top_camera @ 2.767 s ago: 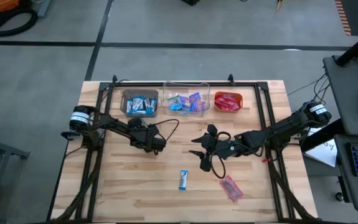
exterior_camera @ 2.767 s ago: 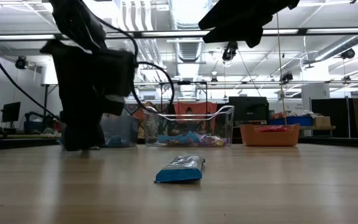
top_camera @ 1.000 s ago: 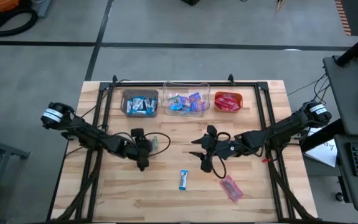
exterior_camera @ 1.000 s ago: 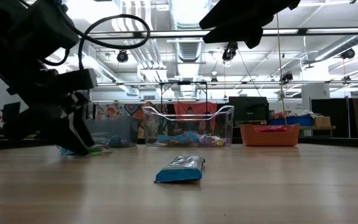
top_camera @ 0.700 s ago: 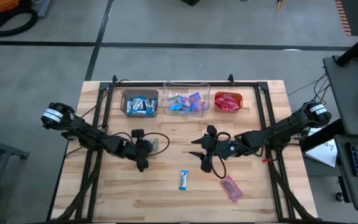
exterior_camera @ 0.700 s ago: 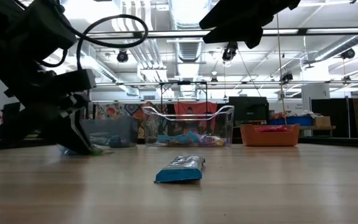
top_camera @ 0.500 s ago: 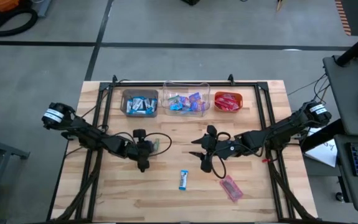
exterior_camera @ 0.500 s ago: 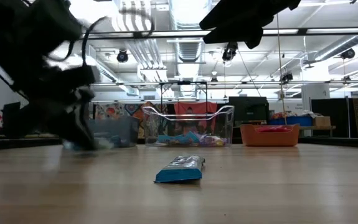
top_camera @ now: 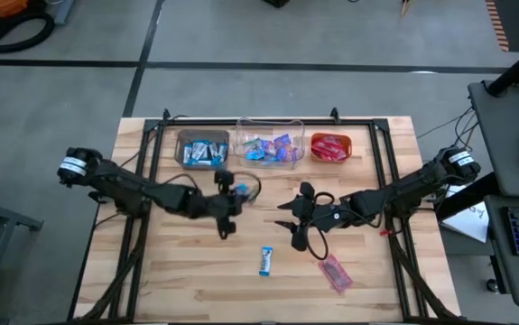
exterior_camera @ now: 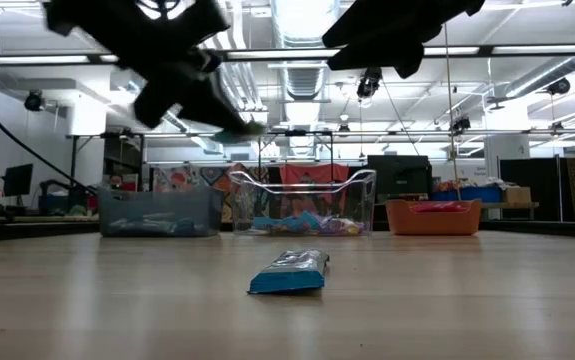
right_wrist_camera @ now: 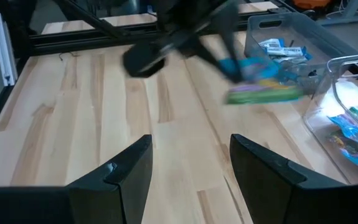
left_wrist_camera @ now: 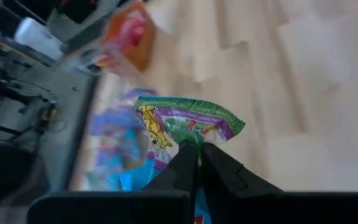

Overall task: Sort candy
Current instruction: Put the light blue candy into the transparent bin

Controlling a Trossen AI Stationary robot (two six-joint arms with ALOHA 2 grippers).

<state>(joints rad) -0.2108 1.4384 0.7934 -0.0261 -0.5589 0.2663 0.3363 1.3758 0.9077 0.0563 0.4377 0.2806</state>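
Observation:
My left gripper [top_camera: 233, 195] is raised over the table's middle, near the clear bin [top_camera: 270, 144], and is shut on a purple-multicolour candy [left_wrist_camera: 188, 121]. That candy also shows in the low view [exterior_camera: 243, 128] and in the right wrist view [right_wrist_camera: 264, 93]. My right gripper [top_camera: 291, 223] hovers open to the right of the middle, touching nothing. A blue-and-white candy [top_camera: 265, 260] lies flat on the table nearer the front edge, and a red candy [top_camera: 335, 273] lies to its right. My left gripper pinches the purple-multicolour candy between its two fingers [left_wrist_camera: 194, 163] at one edge of the wrapper [left_wrist_camera: 188, 142]. The fingers slant down from the table's left. The candy is lifted clear of the table and sticks out beyond the fingertips.
Three bins stand in a row along the far edge: grey [top_camera: 204, 150] with blue-and-white sweets, clear with mixed ones, orange [top_camera: 330, 147] with red ones. A black frame [top_camera: 151, 171] runs along the table's sides. Bare wood lies between the arms and the front edge.
My left gripper, which was down at the table left of the middle, has risen and moved right and toward the far edge, toward the clear bin. It has carried the purple-multicolour candy up off the table. The right arm has kept still.

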